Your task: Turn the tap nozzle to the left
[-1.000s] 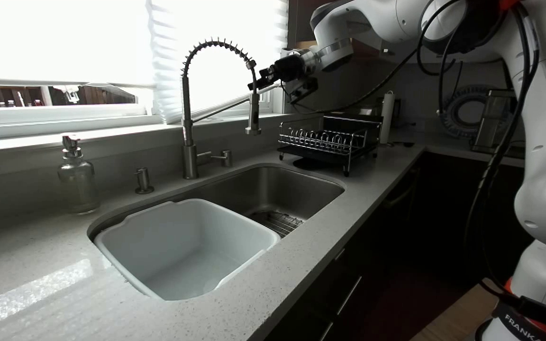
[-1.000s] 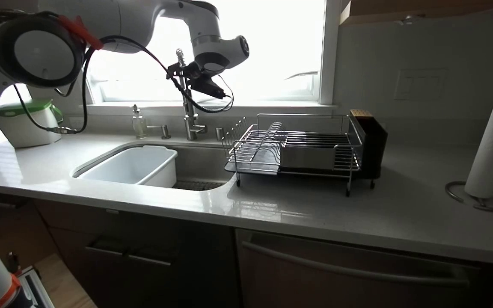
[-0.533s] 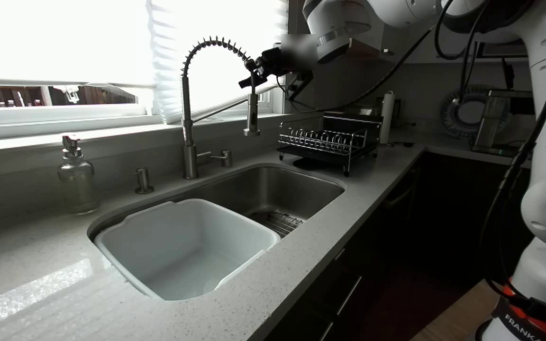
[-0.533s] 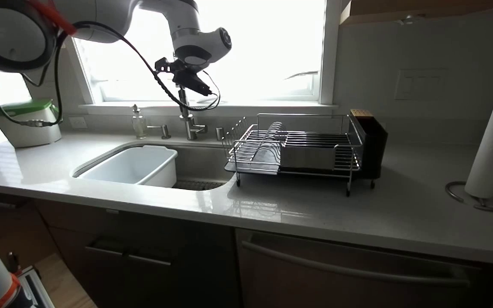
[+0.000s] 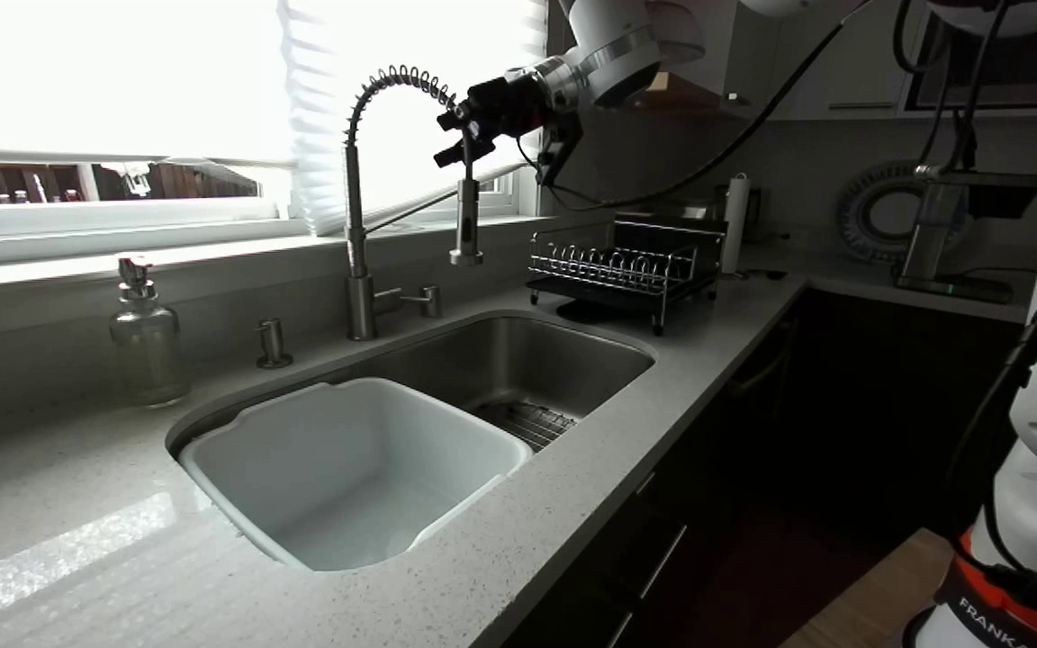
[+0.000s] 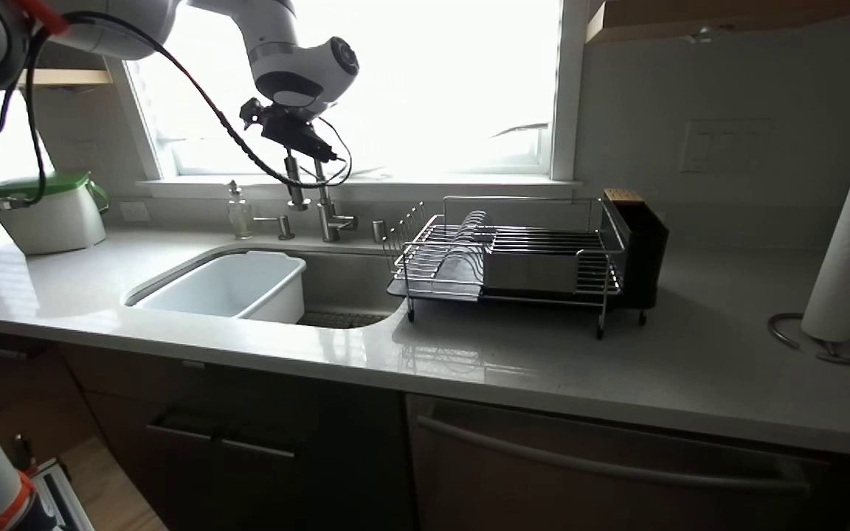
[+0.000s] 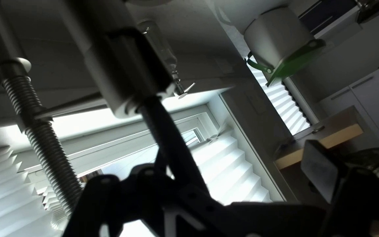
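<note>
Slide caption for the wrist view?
Cylindrical chrome tap nozzle, its dark hose leading to the open black gripper; ribbed metal faucet neck at frame left.

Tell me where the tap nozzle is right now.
In an exterior view, the tap nozzle hangs just below the robot's fingers, left of the dish rack; the wrist view shows it upper left.

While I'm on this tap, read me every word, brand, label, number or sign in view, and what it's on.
"FRANK", a further letter only partly showing: on the dark band at the arm's base.
Nothing else is readable; any finer marks are too small or dark.
</note>
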Available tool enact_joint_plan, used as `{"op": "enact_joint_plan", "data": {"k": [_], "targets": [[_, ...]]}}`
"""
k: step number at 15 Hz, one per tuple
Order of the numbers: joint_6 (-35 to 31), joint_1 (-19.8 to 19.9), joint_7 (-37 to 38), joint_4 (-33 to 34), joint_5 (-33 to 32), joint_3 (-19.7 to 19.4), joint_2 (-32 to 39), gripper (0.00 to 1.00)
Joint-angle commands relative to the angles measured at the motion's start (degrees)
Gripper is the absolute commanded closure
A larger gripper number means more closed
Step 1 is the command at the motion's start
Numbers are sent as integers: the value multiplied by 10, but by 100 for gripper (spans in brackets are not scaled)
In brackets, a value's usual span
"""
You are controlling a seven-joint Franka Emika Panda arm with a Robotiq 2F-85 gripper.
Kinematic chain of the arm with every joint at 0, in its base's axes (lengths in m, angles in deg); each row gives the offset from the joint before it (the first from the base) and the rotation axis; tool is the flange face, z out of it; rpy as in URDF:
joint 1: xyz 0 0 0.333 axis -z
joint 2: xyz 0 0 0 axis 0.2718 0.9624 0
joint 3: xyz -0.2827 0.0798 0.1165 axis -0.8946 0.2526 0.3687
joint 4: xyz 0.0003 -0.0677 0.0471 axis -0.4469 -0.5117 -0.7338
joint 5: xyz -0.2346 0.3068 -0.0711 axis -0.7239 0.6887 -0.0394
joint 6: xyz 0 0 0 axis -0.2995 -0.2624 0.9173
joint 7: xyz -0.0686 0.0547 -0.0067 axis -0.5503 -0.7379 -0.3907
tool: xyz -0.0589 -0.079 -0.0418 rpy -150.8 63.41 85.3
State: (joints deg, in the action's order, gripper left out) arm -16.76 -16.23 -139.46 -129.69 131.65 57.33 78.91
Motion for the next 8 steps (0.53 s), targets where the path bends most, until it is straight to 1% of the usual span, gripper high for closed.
{"op": "enact_joint_plan", "data": {"k": [1, 4, 8], "targets": [[-44, -23, 16, -71, 9, 3, -47, 0], [-82, -39, 16, -102, 16, 11, -63, 0], [-119, -55, 8, -125, 19, 21, -75, 0]]}}
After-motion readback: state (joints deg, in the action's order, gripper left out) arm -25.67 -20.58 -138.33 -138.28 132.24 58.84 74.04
